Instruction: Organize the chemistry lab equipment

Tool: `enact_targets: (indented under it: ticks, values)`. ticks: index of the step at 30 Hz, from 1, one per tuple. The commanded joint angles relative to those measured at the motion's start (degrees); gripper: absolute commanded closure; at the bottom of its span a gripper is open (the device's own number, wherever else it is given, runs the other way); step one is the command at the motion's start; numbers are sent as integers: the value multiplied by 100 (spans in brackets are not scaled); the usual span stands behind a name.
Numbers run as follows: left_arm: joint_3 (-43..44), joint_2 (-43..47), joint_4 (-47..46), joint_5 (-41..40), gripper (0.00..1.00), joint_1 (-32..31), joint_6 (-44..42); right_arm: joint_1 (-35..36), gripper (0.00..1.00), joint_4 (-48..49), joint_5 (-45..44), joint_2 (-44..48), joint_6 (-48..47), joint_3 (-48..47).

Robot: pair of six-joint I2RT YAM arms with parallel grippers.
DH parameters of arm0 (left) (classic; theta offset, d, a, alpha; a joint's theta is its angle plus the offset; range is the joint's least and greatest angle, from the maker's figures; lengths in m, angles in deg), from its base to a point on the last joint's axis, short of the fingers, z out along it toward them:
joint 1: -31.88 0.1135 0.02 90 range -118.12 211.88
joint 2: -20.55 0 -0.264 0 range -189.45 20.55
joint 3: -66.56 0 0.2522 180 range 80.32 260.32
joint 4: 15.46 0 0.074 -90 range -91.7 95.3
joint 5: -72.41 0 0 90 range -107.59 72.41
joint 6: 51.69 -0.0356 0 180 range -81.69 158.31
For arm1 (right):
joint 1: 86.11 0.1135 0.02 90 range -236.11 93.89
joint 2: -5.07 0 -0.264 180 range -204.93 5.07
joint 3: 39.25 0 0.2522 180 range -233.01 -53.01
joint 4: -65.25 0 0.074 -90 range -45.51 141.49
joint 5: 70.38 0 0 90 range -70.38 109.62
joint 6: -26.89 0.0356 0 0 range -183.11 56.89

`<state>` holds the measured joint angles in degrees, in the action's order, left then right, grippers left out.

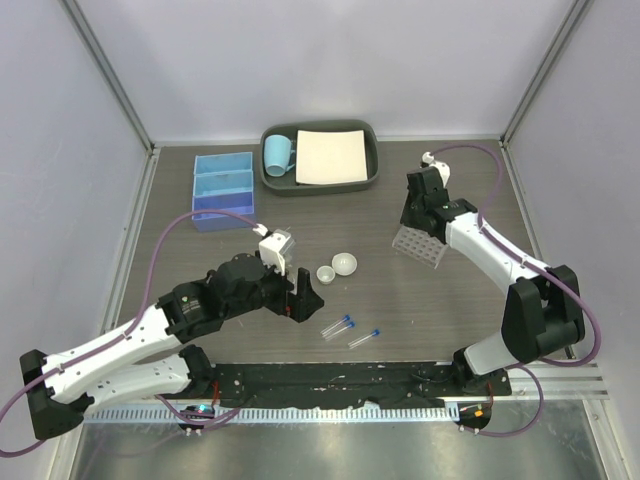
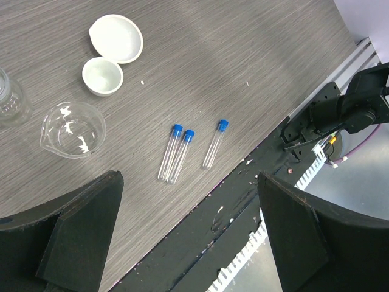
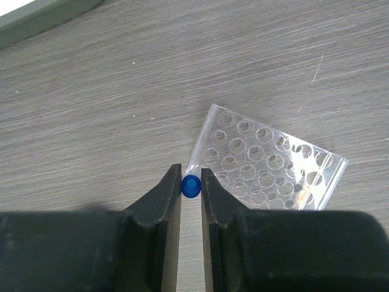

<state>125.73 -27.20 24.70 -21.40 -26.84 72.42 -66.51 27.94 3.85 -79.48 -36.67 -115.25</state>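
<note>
- The right gripper point(image 3: 191, 185) is clamped on a thin clear tube with a blue cap point(image 3: 191, 186). The wrist view looks straight down onto the round cap, which is pinched between the two dark fingers.
- The held tube hangs at the near-left edge of the clear plastic tube rack point(image 3: 267, 167). I cannot tell whether its lower end has entered a hole.
- The rack stands on the right half of the grey wood-grain table point(image 1: 450, 310), directly under the right gripper point(image 1: 420, 218) in the overhead view. It sits skewed to the table edges.
- The left gripper point(image 2: 187, 182) hangs wide open above the near middle of the table and holds nothing.
- Below it lie three more thin clear blue-capped tubes point(image 2: 180, 155), flat on the table near its front edge. Two lie side by side and touch or nearly touch, and the third lies just beside them to the right. All three caps point away from the front edge.
- Two small white round dishes point(image 2: 115, 38) sit beyond the tubes, the larger touching the smaller. Both are upright and open.
- A small clear beaker point(image 2: 72, 129) stands just beside the smaller dish.
- A small clear bottle point(image 2: 9, 100) is cut off by the left edge of the left wrist view, near the beaker.
- The blue three-compartment box point(image 1: 222, 190) sits at the far left of the table, well apart from the tubes.
- A dark grey tray point(image 1: 372, 178) at the far middle holds a light-blue mug point(image 1: 278, 153) lying on its side and a white sheet point(image 1: 332, 157).
</note>
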Motion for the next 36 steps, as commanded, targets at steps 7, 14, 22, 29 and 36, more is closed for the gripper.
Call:
enact_targets:
  ticks: [7,14,22,29,36]
  values:
    - [38,55,-240,39,3,18,17,-70,99,254,39,246,-7,186]
    - [12,37,-249,21,3,18,8,-70,99,351,179,185,37,317]
    - [3,64,-240,12,3,18,8,-70,99,421,285,123,55,440]
    - [-32,55,-266,-32,3,18,17,-70,92,562,329,123,11,607]
    - [-50,11,-275,-58,3,18,26,-61,80,694,329,123,2,757]
